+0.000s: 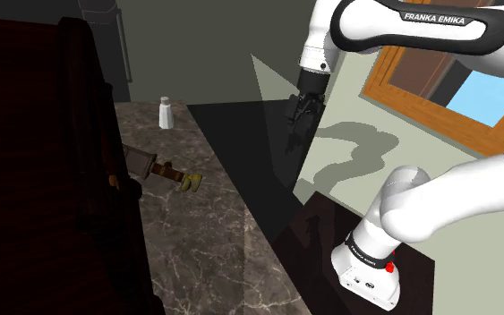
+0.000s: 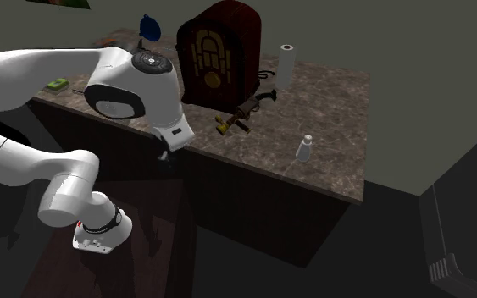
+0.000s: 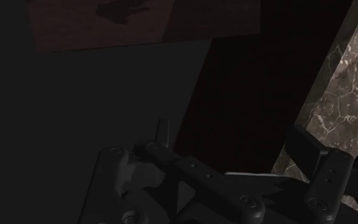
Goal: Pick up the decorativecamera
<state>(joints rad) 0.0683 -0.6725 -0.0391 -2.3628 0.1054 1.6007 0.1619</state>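
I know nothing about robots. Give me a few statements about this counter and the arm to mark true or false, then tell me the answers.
1. The decorative camera lies on the marbled counter. True.
2. The fingers are clasping the camera. False: they hang off to the counter's side, apart from it.
3. A small white bottle stands on the counter. True.
4. The white paper roll lies flat. False: it stands upright.

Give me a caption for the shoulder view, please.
Black gripper hangs beside the marble counter, apart from the brown-and-brass decorative camera and small white bottle on it.
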